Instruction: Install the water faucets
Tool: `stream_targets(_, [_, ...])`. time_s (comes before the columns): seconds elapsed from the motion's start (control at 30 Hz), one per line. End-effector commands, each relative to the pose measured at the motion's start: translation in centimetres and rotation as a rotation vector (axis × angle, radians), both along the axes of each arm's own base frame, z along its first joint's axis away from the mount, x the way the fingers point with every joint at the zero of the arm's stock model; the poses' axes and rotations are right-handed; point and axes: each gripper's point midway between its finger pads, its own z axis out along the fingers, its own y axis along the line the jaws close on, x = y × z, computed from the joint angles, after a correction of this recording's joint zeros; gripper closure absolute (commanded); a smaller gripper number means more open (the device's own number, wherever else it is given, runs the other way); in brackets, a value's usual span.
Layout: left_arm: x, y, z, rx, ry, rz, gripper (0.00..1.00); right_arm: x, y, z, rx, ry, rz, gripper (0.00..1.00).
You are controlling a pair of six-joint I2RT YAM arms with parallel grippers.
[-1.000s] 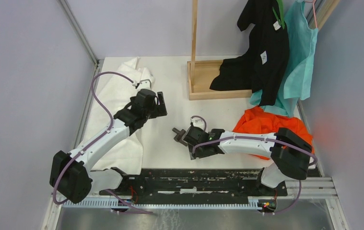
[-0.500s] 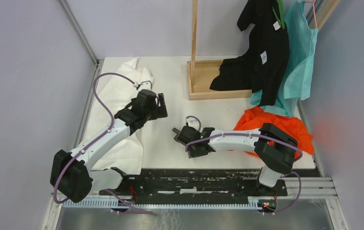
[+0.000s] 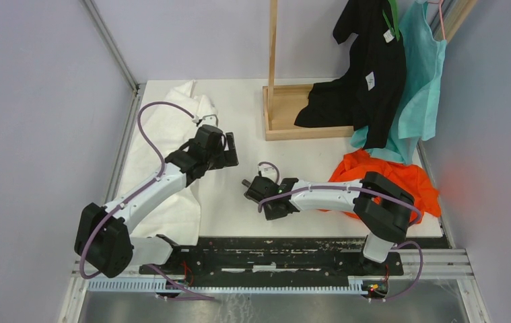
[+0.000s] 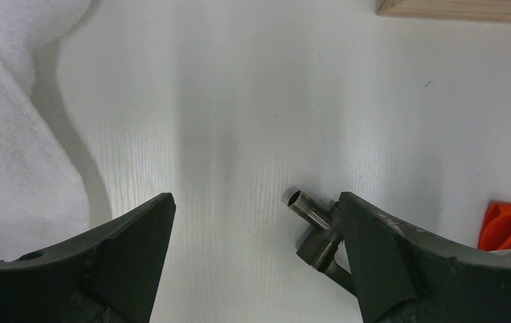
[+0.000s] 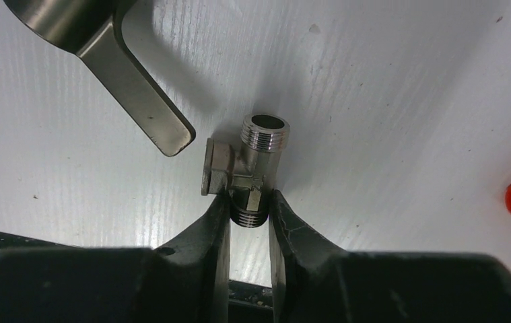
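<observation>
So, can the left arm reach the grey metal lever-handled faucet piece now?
Probably yes: the left claw is open and the lever-handled faucet piece lies uncovered on the white table; the right claw, shut on the silver T-fitting alongside, may crowd it.

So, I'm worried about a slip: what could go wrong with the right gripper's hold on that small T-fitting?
1. The right gripper pinches the T-fitting only at its lower threaded end, most of it past the jaws; it may pivot or slip when lifted.
2. The lever of the larger faucet piece lies close beside it and could get knocked.
3. The left gripper is open and empty, so that larger piece lies unsecured for joining.
</observation>
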Motion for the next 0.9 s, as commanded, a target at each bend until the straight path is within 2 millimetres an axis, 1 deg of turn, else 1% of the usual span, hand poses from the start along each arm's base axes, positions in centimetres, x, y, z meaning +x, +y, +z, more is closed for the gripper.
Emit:
stream_targets(0.0, [1.0, -2.2, 1.8, -0.036, -0.030, -0.109, 0.03, 1.7, -0.6, 2.2, -0.056, -0.104, 0.091, 1.00])
stream_targets(0.1, [0.5, -2.9, 1.7, -0.035, 0.010, -0.177, 0.02, 2.5, -2.2, 3.6, -0.120, -0.175, 0.166, 1.00])
stream_targets(0.17, [0.6, -2.9, 2.6, -0.041, -0.006, -0.209, 0.02, 3.2, -3.6, 4.7, -0.167, -0.235, 0.179, 1.00])
stream_targets(0.23, [1.1, -1.8, 3.9, -0.019, -0.049, -0.216, 0.00, 3.8, -4.6, 6.1, -0.212, -0.280, 0.208, 1.00])
stream_targets(0.27, [1.3, -1.1, 4.4, -0.025, -0.060, -0.221, 0.00, 3.9, -4.8, 6.6, -0.223, -0.293, 0.238, 1.00])
stream_targets(0.33, [1.8, -0.1, 5.7, -0.076, -0.063, -0.224, 0.03, 4.3, -5.0, 8.1, -0.225, -0.336, 0.266, 1.00])
stream_targets(0.37, [1.9, -0.1, 6.5, -0.120, -0.070, -0.239, 0.05, 4.6, -5.1, 8.9, -0.206, -0.369, 0.261, 1.00])
stream_targets(0.4, [2.0, -0.1, 7.4, -0.166, -0.088, -0.245, 0.05, 4.8, -5.0, 10.3, -0.163, -0.416, 0.263, 1.00])
stream_targets(0.47, [1.6, -1.4, 9.0, -0.279, -0.121, -0.301, 0.05, 4.9, -4.6, 12.0, -0.089, -0.483, 0.296, 1.00])
stream_targets(0.53, [0.7, -3.4, 10.4, -0.392, -0.130, -0.395, 0.03, 4.7, -3.8, 13.5, -0.014, -0.535, 0.376, 1.00])
stream_targets(0.6, [-0.4, -4.8, 10.1, -0.451, -0.094, -0.485, 0.02, 4.3, -3.3, 14.8, 0.041, -0.582, 0.455, 1.00])
stream_targets(0.67, [-1.0, -5.3, 9.0, -0.472, -0.054, -0.521, 0.01, 3.7, -2.8, 15.7, 0.089, -0.628, 0.556, 0.99])
stream_targets(0.7, [-1.5, -5.8, 8.9, -0.501, -0.033, -0.557, 0.01, 3.1, -2.6, 16.0, 0.114, -0.643, 0.614, 0.99])
stream_targets(0.73, [-2.2, -6.5, 9.1, -0.542, -0.019, -0.614, 0.00, 2.7, -2.2, 16.7, 0.157, -0.678, 0.662, 1.00])
stream_targets(0.77, [-3.4, -7.5, 9.6, -0.605, -0.007, -0.701, 0.01, 2.1, -1.9, 16.9, 0.191, -0.698, 0.717, 1.00])
stream_targets(0.83, [-6.6, -9.3, 11.4, -0.740, 0.006, -0.907, 0.01, 1.1, -1.7, 17.5, 0.250, -0.739, 0.774, 0.99])
stream_targets(0.87, [-7.2, -9.7, 11.7, -0.755, 0.005, -0.943, 0.01, 0.9, -1.6, 17.9, 0.266, -0.757, 0.797, 0.99])
